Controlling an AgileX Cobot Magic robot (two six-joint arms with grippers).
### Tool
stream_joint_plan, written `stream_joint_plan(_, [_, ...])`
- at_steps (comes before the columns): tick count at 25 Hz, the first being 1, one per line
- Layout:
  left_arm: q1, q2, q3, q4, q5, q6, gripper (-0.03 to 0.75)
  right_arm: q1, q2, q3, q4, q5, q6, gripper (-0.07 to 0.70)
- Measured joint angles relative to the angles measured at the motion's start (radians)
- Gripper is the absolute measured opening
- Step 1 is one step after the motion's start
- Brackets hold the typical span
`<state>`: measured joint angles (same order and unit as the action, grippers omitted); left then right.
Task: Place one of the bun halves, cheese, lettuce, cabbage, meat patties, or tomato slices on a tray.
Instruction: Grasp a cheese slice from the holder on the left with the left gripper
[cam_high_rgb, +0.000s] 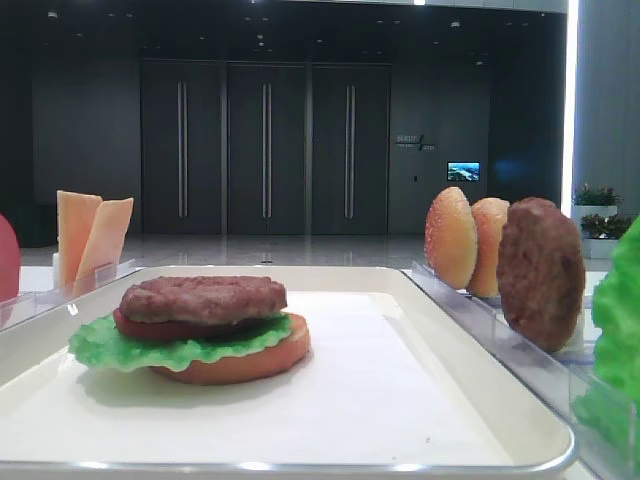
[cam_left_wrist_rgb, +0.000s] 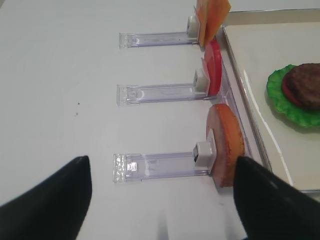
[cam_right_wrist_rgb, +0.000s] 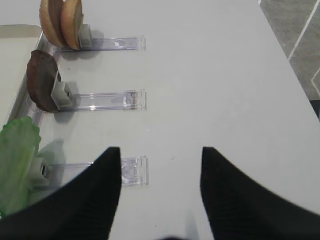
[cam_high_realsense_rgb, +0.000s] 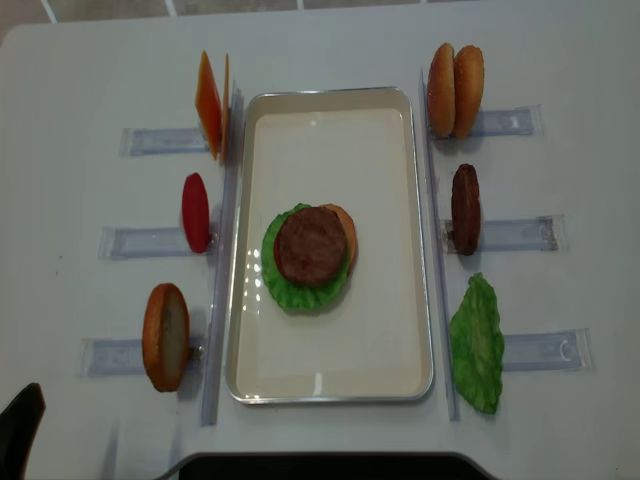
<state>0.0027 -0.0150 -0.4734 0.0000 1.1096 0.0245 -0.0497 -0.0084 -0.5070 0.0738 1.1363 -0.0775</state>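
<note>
Cheese (cam_high_realsense_rgb: 212, 104) stands upright in its rack left of the tray (cam_high_realsense_rgb: 410, 230), well ahead of my left end effector (cam_left_wrist_rgb: 162, 200), spread wide, holding nothing. My right end effector (cam_right_wrist_rgb: 161, 192) gapes empty beside the lettuce (cam_right_wrist_rgb: 17, 160).

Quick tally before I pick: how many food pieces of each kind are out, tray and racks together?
Bun halves: 4
Cheese slices: 2
Tomato slices: 2
Meat patties: 2
Lettuce leaves: 2
Total: 12
</note>
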Motion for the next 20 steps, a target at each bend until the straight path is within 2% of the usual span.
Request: stream_joint_plan(20, [0.0, 0.0, 0.0, 0.0, 0.0, 0.0, 0.692, 0.0, 0.0, 0.0, 0.0, 0.0, 0.0, 0.349])
